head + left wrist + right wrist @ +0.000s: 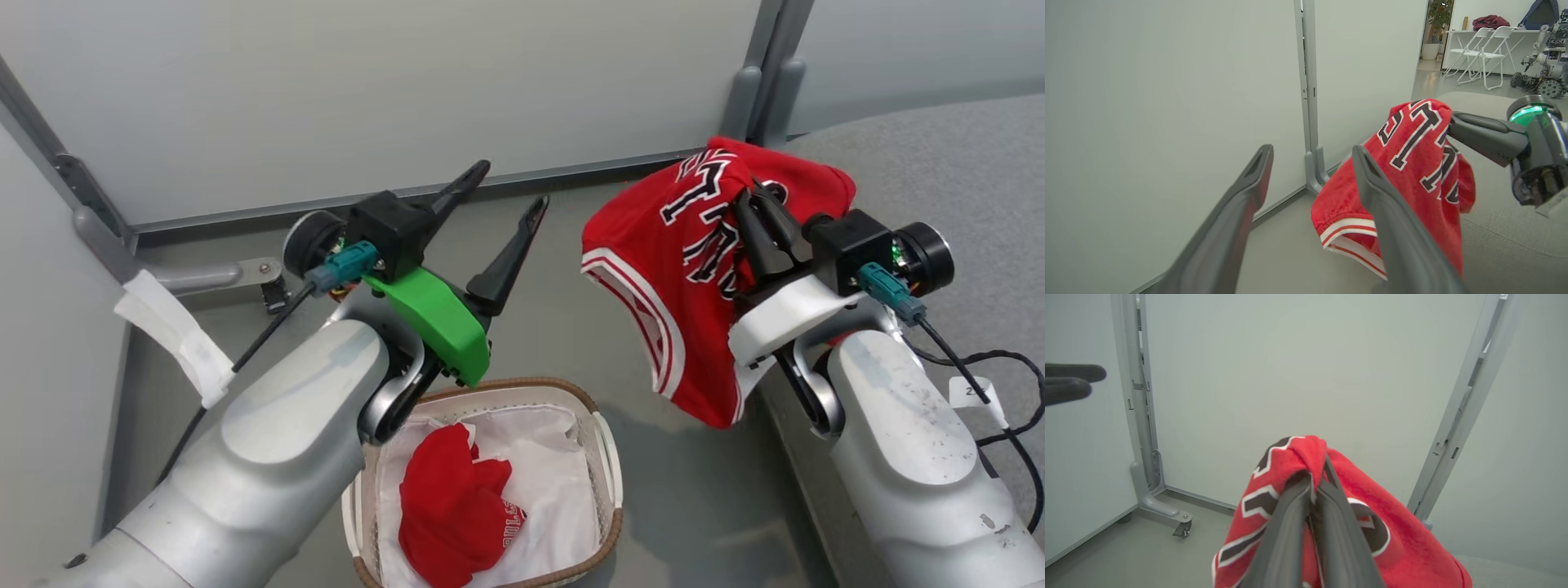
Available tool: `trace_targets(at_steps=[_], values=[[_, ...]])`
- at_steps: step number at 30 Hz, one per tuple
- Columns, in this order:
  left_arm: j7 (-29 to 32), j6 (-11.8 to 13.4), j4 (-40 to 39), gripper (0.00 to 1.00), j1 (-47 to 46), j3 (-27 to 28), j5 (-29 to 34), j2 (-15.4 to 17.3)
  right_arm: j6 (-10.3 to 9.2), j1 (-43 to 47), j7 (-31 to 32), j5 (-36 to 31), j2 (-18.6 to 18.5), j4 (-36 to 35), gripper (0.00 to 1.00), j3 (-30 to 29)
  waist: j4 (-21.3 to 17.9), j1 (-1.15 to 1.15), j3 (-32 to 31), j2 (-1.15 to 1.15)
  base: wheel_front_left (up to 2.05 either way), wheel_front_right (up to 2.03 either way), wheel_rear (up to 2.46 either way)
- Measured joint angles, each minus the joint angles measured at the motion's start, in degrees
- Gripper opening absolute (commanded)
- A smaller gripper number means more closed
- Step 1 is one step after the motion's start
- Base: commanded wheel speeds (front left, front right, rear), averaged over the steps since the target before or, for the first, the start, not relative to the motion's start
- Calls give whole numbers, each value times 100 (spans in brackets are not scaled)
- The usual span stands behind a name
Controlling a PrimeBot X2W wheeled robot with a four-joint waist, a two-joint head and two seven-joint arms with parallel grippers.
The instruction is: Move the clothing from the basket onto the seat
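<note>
Head view: the left gripper (510, 186) is raised above the floor (563, 327), its fingers spread wide and empty; the right gripper (755, 211) has its fingers clenched on the jersey (653, 269), which hangs bunched from them at the left edge of the seat (939, 163), its trimmed hem over the floor; whether the cloth touches the seat cannot be told. The basket (608, 523) stands on the floor below the left arm, near the seat's left edge but apart from it; inside, on the liner (555, 482), lies the red piece (449, 506) with lettering, crumpled toward the basket's left side.

Left wrist view: the left gripper (1311, 150) points at a panel wall (1167, 102), fingers parted with nothing between them; past the right finger the jersey (1412, 163) hangs from the right gripper (1453, 120), with the seat (1515, 245) behind and below it.

Right wrist view: the right gripper (1316, 477) is pinched tight on a fold of the jersey (1392, 547), the cloth draped over both fingers; the seat (1515, 571) shows at the lower right corner; the left gripper (1069, 381) reaches in at the left edge.
</note>
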Motion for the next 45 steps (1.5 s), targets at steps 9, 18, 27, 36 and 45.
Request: trace_targets(at_steps=[9, 18, 27, 36, 45], values=[[-54, -9, 12, 100, 318, -167, 140, -168, 0, 393, 0, -159, -86, -325, 0, -597, -598, 0, 221, 0, 0, 0, 0], [-58, -32, 97, 100, 458, -234, 142, -303, 0, 648, 0, -248, 2, -591, 0, -945, -1282, 0, 486, 0, 0, 0, 0], [-74, -74, 135, 100, 489, -277, 232, -374, 0, 769, 0, -288, 48, -805, 0, -1215, -1797, 0, 780, 0, 0, 0, 0], [-74, -125, 180, 100, 488, -370, 307, -405, 0, 841, 0, -333, 87, -934, 0, -1366, -1954, 0, 1051, 0, 0, 0, 0], [-55, -129, 178, 100, 383, -465, 379, -416, 0, 794, 0, -336, 165, -907, 0, -1561, -1847, 0, 1243, 0, 0, 0, 0]])
